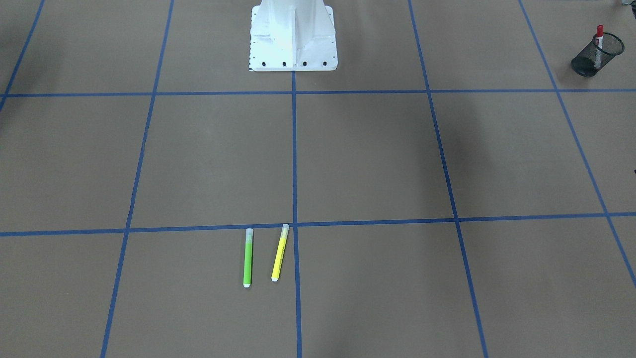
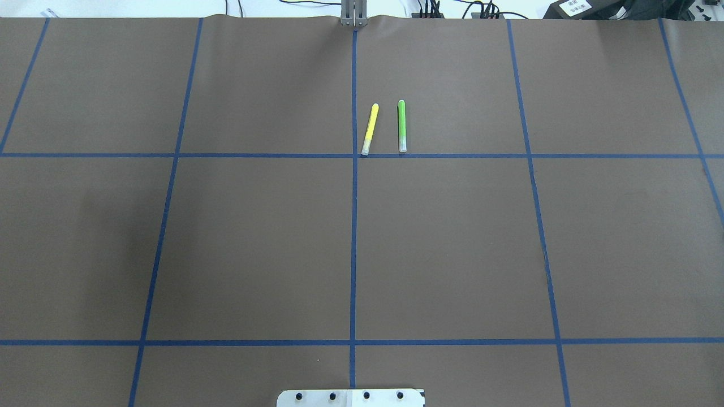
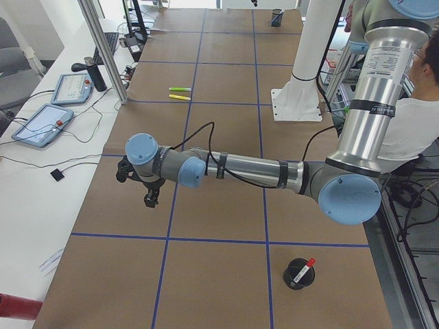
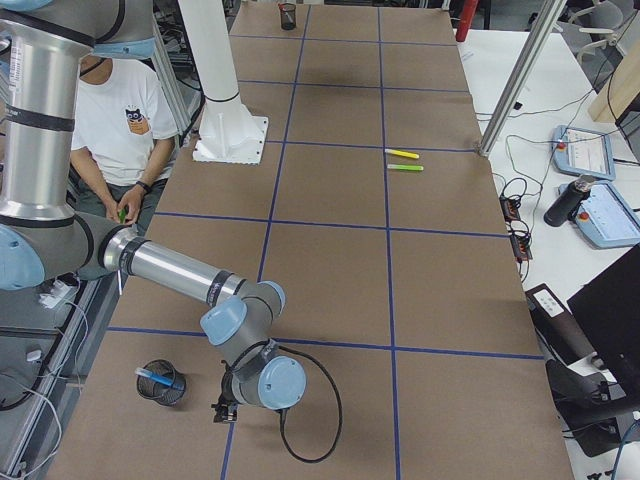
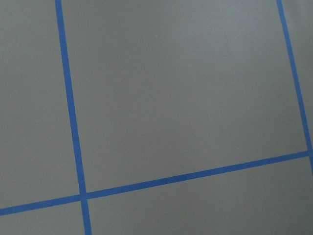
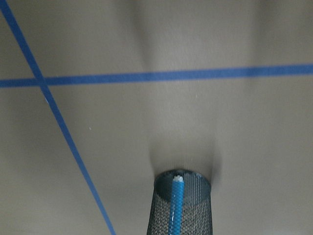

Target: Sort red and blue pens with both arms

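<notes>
The red pen (image 1: 599, 37) stands in a black mesh cup (image 1: 594, 54) at the table end on my left side. In the exterior left view this red pen (image 3: 304, 269) sits near the camera. My left gripper (image 3: 149, 199) hangs above the table well away from it; it is open. The blue pen (image 6: 177, 205) stands in another mesh cup (image 6: 198, 210), filling the bottom of the right wrist view. Just beside that cup (image 4: 165, 390), my right gripper (image 4: 226, 411) points down; its state cannot be told.
A green highlighter (image 1: 248, 257) and a yellow highlighter (image 1: 279, 252) lie side by side near the table's far middle. The white robot pedestal (image 1: 293, 35) stands at the robot's edge. A seated person (image 4: 115, 120) is beside the table. Blue tape lines grid the brown surface.
</notes>
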{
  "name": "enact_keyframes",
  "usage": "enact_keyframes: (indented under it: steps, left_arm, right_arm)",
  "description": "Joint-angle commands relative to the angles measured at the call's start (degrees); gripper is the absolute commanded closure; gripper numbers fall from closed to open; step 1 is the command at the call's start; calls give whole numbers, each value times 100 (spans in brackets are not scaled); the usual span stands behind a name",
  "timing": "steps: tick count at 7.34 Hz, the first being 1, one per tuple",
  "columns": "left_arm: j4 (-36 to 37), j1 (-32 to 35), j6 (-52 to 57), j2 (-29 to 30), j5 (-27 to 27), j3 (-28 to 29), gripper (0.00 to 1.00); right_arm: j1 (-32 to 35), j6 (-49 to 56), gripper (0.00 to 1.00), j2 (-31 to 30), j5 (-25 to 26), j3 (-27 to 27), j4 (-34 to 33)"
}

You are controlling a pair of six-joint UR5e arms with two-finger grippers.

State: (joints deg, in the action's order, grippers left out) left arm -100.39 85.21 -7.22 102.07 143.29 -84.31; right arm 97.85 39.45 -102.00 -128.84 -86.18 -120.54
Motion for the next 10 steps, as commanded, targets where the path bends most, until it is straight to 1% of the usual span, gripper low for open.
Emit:
enact_keyframes:
  steps: [1, 2, 3, 4, 5, 6, 7, 8, 9, 10]
  left_arm:
    - [2, 22, -7, -204, -20, -199, 0]
    - [2, 48, -7, -336, -20, -296, 0]
    - [2, 48, -7, -450, -159, -375, 0]
    - [2, 48, -7, -617, -596, -480, 0]
    - [2, 5, -24, -784, -739, -577, 0]
    - [37, 4, -33, -786, -723, -578, 0]
    - [64, 4, -68, -786, -697, -543, 0]
    - [386, 4, -77, -733, -688, -587, 0]
    - [868, -4, -77, -620, -688, -717, 0]
    - [1142, -4, -77, -601, -679, -832, 0]
  right_arm:
    - [-3, -687, 0, 39, -150, -74, 1971]
    - [-82, -1450, 0, 39, -202, -83, 2973]
    - [-326, -2040, 0, 48, -238, -83, 3418]
    - [-450, -2429, 0, 266, -299, -39, 3805]
    - [-756, -2990, 0, 581, -404, -74, 3835]
    - [-1055, -3335, 0, 837, -588, -187, 3836]
    - [-1267, -3660, 0, 1092, -598, -240, 3810]
    - [-1460, -3933, 0, 1312, -598, -258, 3801]
    - [-1593, -4032, 0, 1410, -598, -259, 3783]
    - [-1638, -4041, 0, 1471, -598, -433, 3470]
